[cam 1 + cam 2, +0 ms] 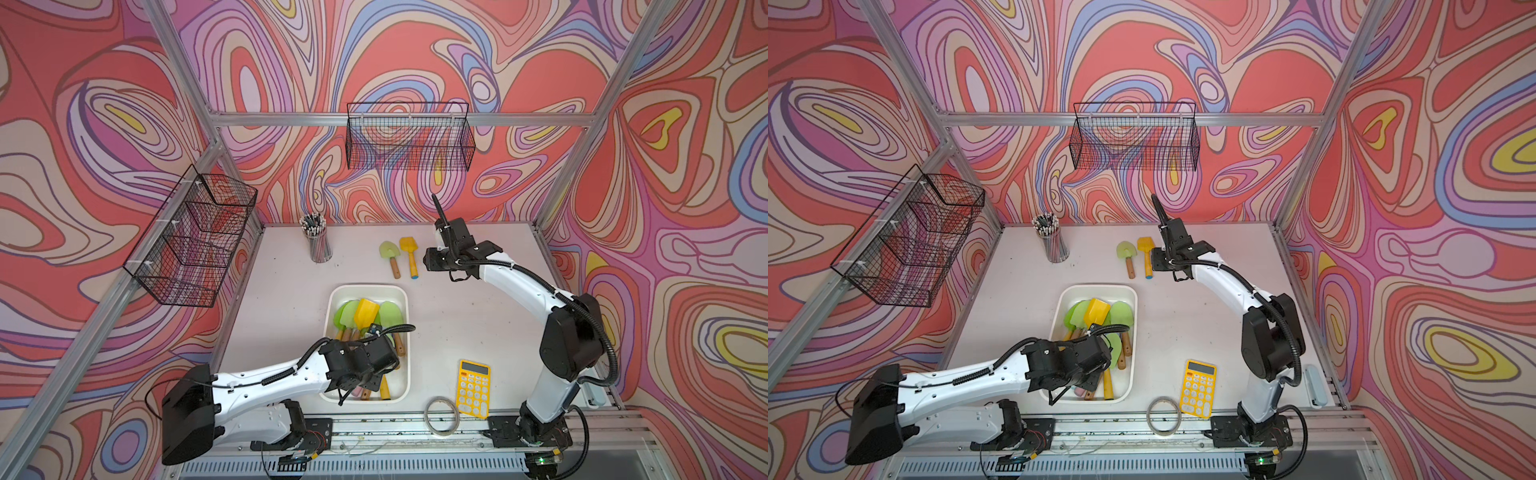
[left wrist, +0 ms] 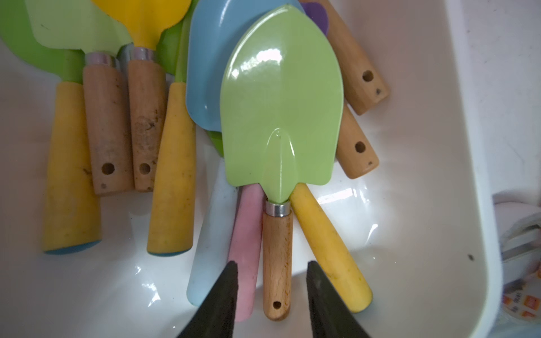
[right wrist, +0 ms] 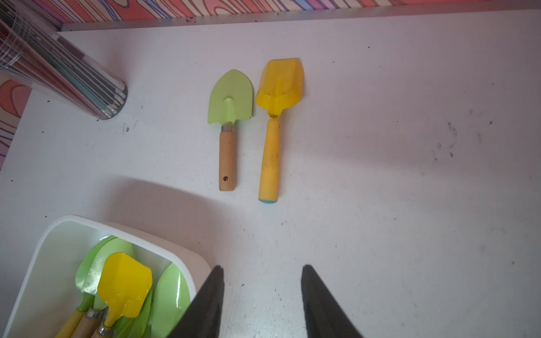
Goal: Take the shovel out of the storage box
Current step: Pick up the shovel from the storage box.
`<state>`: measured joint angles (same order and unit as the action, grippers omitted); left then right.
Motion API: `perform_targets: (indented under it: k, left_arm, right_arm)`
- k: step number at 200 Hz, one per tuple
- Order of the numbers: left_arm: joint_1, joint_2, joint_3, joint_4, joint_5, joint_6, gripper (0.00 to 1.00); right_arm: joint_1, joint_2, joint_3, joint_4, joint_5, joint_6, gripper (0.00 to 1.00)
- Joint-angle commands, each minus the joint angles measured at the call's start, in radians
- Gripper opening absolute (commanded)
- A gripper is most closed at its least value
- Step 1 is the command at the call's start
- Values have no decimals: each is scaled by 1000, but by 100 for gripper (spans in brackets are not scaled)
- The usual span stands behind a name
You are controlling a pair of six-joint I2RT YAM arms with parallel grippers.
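One shovel along storage box, handle toward left claw

Left arm, right arm: white shells, black joints, ribbed black cable conduits; black tapered end effector fingers.

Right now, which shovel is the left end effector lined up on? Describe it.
Find the white storage box mid-table; look at its end under the left end effector. There a light-green pointed shovel with a bare wooden handle lies on top of a blue blade, between a pink handle and a yellow handle.
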<state>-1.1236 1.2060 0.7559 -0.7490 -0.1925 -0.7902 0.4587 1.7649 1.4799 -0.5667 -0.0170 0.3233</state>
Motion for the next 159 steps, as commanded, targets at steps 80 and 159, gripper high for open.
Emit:
perform_targets:
  k: [80, 159]
  left_arm:
    - [-14, 136, 20, 78, 9, -3, 42]
    - [-15, 185, 16, 79, -19, 10, 35]
  right_arm:
    - [-2, -137, -153, 7, 6, 16, 44]
    - [-1, -152, -169, 4, 10, 13, 44]
